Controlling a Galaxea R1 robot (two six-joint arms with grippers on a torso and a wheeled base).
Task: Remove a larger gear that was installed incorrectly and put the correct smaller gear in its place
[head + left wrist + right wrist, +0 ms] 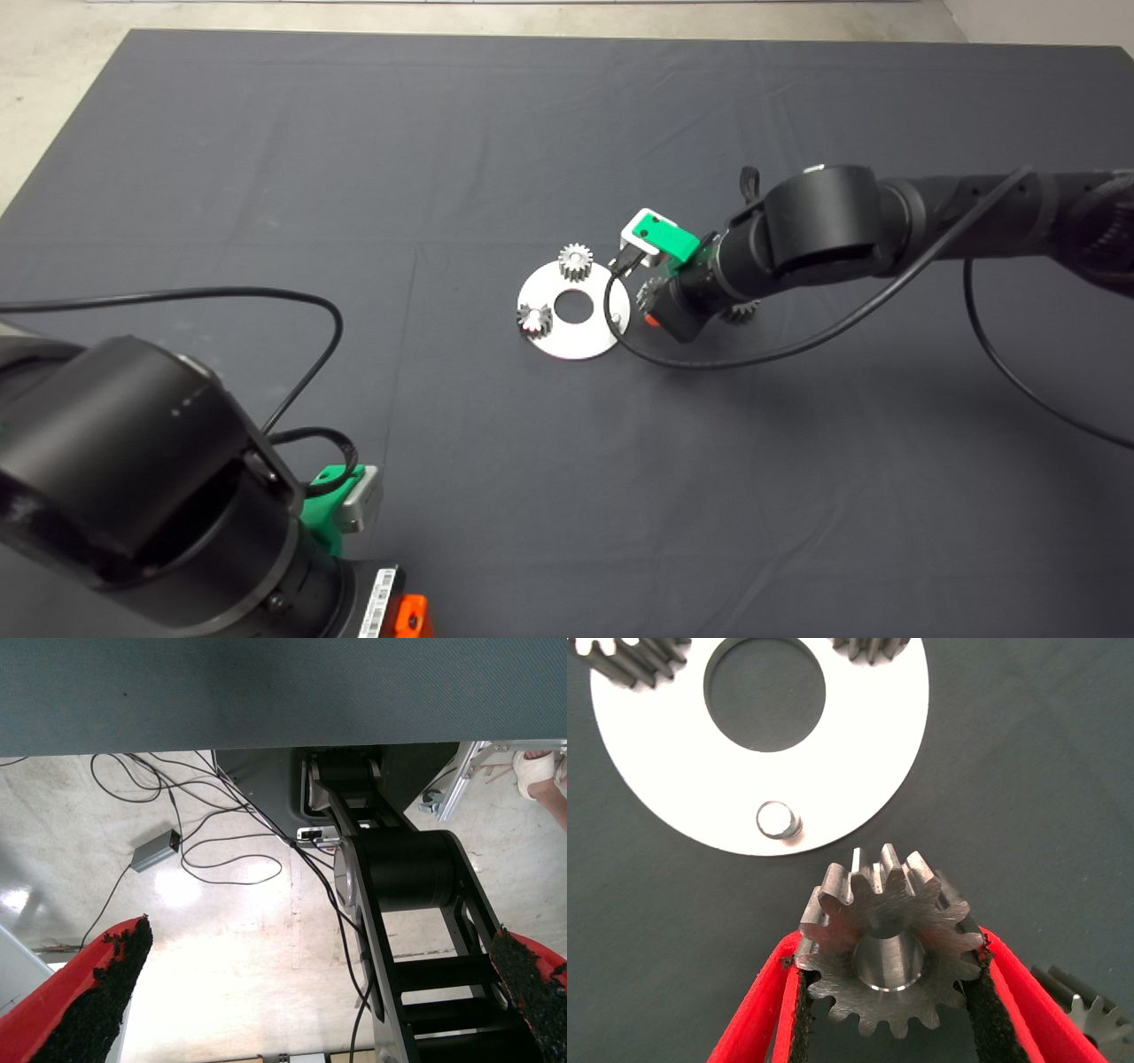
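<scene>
Right wrist view: right end effector (890,992) clamped on smaller gear (888,948), nearing bare peg (778,819); next, align bore over peg.

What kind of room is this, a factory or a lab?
Probably a robotics lab: a dark mat as workbench, loose cables on a concrete floor, and the right gripper holding a gear near a metal disc.

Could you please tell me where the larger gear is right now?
In the head view the larger gear lies on the mat right of the round plate, partly hidden behind the right gripper, which clamps a smaller gear.
</scene>
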